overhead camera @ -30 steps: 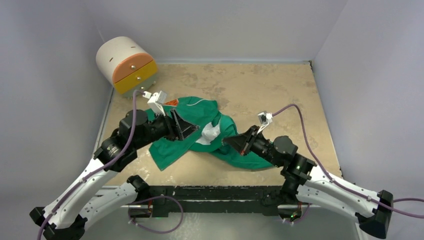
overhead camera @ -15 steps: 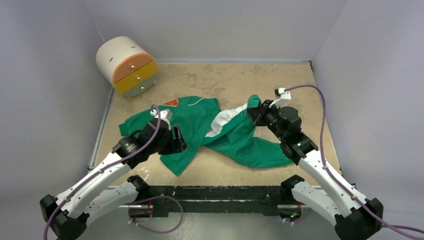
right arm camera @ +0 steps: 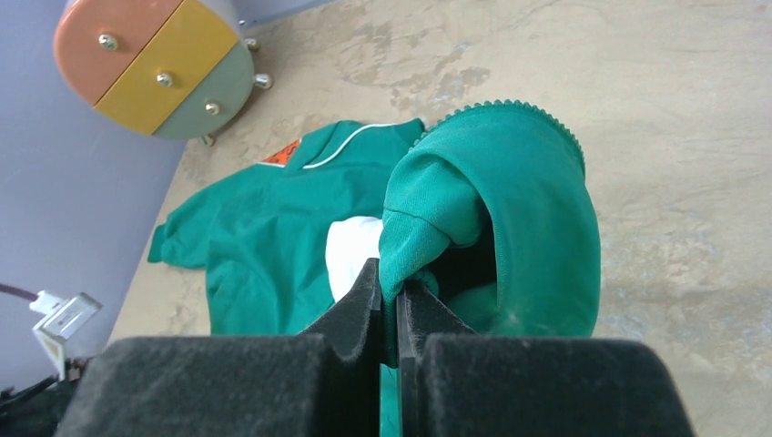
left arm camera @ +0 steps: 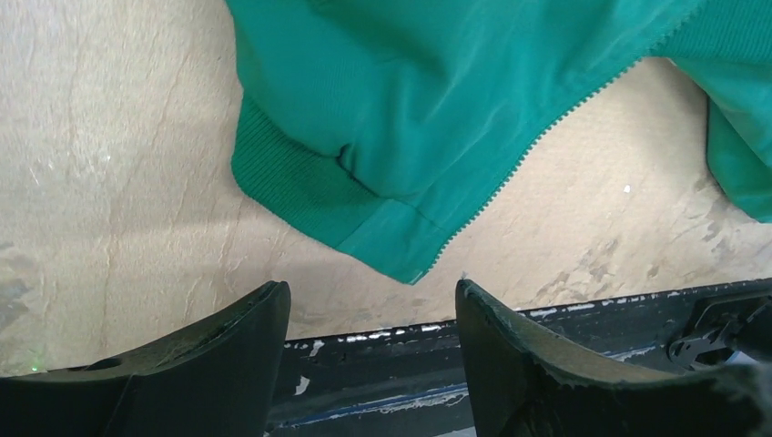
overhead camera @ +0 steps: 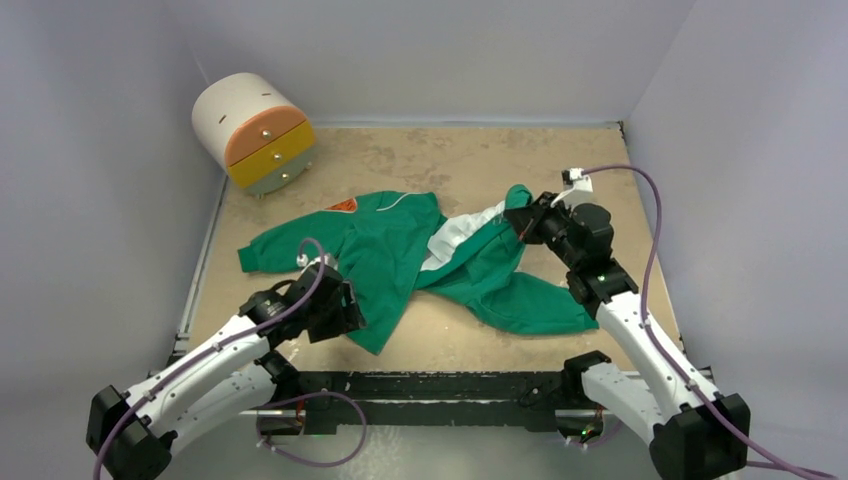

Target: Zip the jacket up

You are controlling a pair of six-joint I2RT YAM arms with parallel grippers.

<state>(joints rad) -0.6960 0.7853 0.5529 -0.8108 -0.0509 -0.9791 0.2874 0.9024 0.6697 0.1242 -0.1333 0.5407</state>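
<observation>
The green jacket [overhead camera: 385, 245] lies open and crumpled on the tan table, its pale lining [overhead camera: 455, 238] showing in the middle and an orange patch [overhead camera: 342, 205] at the far left. My right gripper [overhead camera: 522, 212] is shut on a fold of the jacket's right front edge [right arm camera: 428, 228] and holds it lifted at the back right. My left gripper [overhead camera: 350, 312] is open and empty, just off the jacket's near hem corner [left arm camera: 401, 259], where the zipper teeth [left arm camera: 537, 137] run up to the right. The ribbed hem [left arm camera: 291, 177] lies flat.
A round white drawer unit [overhead camera: 252, 130] with orange and yellow fronts stands at the back left; it also shows in the right wrist view [right arm camera: 150, 68]. The table's dark front edge [left arm camera: 546, 319] lies just below my left fingers. Grey walls enclose the table.
My left gripper came down, open and empty, and moved toward the near edge. My right gripper took hold of the right front edge and pulled it back and to the right, spreading the jacket.
</observation>
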